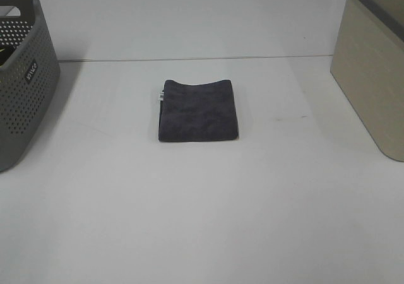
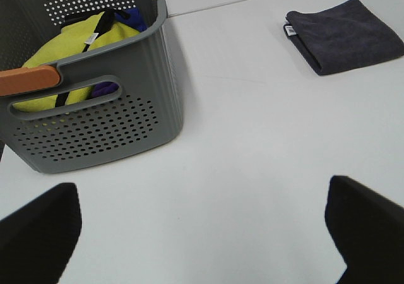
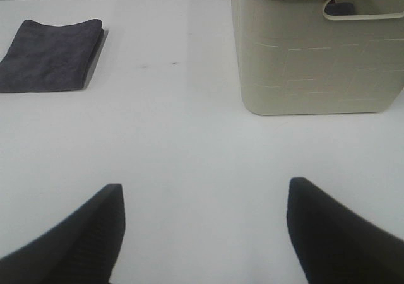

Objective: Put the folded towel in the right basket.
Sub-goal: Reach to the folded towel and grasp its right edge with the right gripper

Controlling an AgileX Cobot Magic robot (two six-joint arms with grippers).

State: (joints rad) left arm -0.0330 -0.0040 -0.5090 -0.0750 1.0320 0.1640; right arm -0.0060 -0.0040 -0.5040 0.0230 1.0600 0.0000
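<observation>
A dark grey folded towel (image 1: 198,110) lies flat in the middle of the white table; it also shows in the left wrist view (image 2: 346,35) and the right wrist view (image 3: 52,55). The right basket (image 1: 374,69) is beige with a dark rim and stands at the table's right edge; the right wrist view shows its wall (image 3: 319,57). My left gripper (image 2: 205,224) is open and empty, far from the towel. My right gripper (image 3: 205,224) is open and empty, in front of towel and basket. Neither gripper shows in the exterior high view.
A grey perforated basket (image 1: 22,76) stands at the left edge; in the left wrist view (image 2: 101,123) it holds yellow and purple cloths (image 2: 76,41). The white table (image 1: 202,214) spreads around the towel.
</observation>
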